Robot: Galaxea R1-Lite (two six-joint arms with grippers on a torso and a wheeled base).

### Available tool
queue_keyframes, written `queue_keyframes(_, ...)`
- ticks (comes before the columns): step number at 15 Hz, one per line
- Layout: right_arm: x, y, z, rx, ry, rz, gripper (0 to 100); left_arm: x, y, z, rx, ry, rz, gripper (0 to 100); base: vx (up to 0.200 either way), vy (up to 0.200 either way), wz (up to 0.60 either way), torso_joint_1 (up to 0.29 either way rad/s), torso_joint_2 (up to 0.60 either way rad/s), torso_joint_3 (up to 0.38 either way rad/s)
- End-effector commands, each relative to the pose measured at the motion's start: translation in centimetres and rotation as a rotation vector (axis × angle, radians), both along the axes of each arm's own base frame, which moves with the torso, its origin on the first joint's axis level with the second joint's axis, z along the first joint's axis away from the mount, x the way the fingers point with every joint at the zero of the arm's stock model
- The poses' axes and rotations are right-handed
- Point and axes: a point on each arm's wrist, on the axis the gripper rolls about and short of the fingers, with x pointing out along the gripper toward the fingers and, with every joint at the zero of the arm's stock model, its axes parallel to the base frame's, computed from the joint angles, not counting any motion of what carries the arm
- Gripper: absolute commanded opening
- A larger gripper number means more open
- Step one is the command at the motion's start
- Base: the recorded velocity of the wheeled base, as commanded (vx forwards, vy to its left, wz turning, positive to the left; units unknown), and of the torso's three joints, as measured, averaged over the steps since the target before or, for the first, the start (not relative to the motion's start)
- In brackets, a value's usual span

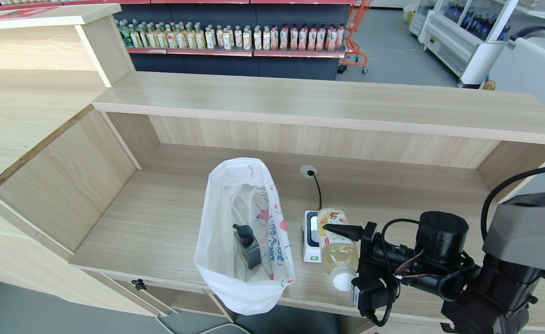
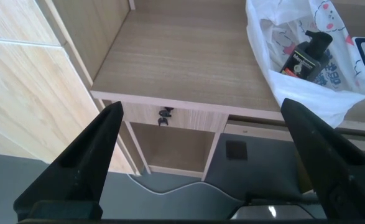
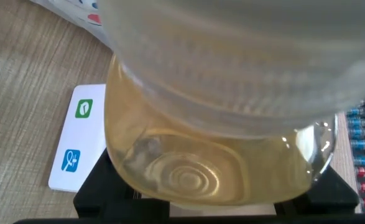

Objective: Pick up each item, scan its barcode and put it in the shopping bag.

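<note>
Head view: the right tool is gripping a bottle over the scanner, beside the shopping bag. Left wrist view: the left tool is standing open.

Bright, even indoor light fills the head view, leaving only a soft shadow under the ledge of the counter. The wide lens bows straight edges near the borders. In the right wrist view the bottle sits so close that its upper part blurs, while the scanner stays sharp. The left gripper shows as dark, soft-edged shapes, and the white bag looks slightly washed out.
</note>
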Motion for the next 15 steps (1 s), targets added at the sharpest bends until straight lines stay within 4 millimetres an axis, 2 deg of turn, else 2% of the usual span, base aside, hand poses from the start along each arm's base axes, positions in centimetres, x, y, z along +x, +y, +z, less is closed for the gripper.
queue_keyframes(1, 0.3, 0.1, -0.1, 0.001, -0.004, 0.0, 0, 0.0, 0.0, 0.0, 0.0, -0.001, 0.001, 100, 0.0, 0.0, 0.0, 0.0, 0.0, 0.0)
queue_keyframes(15, 1.8, -0.1, 0.1, -0.018, -0.1, 0.052, 0, 0.0, 0.0, 0.0, 0.001, -0.001, 0.001, 100, 0.0, 0.0, 0.0, 0.0, 0.0, 0.0)
